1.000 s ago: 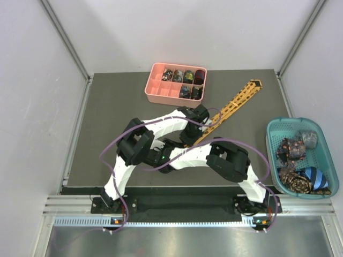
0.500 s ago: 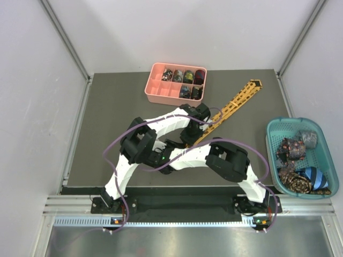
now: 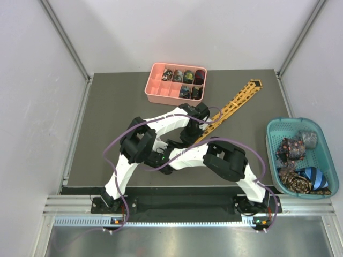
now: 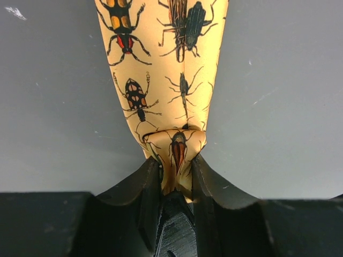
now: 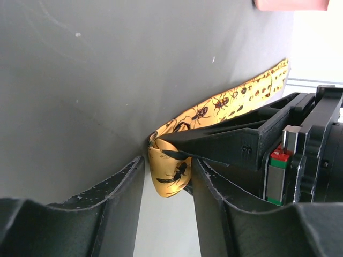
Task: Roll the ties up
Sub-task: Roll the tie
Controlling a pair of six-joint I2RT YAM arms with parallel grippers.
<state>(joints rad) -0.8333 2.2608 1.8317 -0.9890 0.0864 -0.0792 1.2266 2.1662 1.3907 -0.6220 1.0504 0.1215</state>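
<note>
In the overhead view, a golden-yellow beetle-printed fabric necktie [image 3: 236,103] lies in a straight slant on the dark grey desk [image 3: 107,123], running from the centre of the frame toward the upper right. Its lower end is hidden where the white-and-black left arm [image 3: 134,147] and right arm [image 3: 228,160] meet at centre. A pink plastic compartment tray [image 3: 153,96] at upper centre holds small rolled ties [image 3: 182,76] in its far row. A teal plastic basket [image 3: 270,134] at the right edge holds loose dark patterned and blue striped ties [image 3: 297,179].

In the left wrist view, the left tool [image 4: 177,171] is clenched on the necktie's narrow folded tip at lower centre. The fabric widens toward the top of the frame and lies flat on the desk.

In the right wrist view, the right tool [image 5: 169,184] has its black fingers [image 5: 120,209] either side of the same folded tip at lower centre. I cannot tell whether they press it. The left tool's finger reaches in from the right.
</note>
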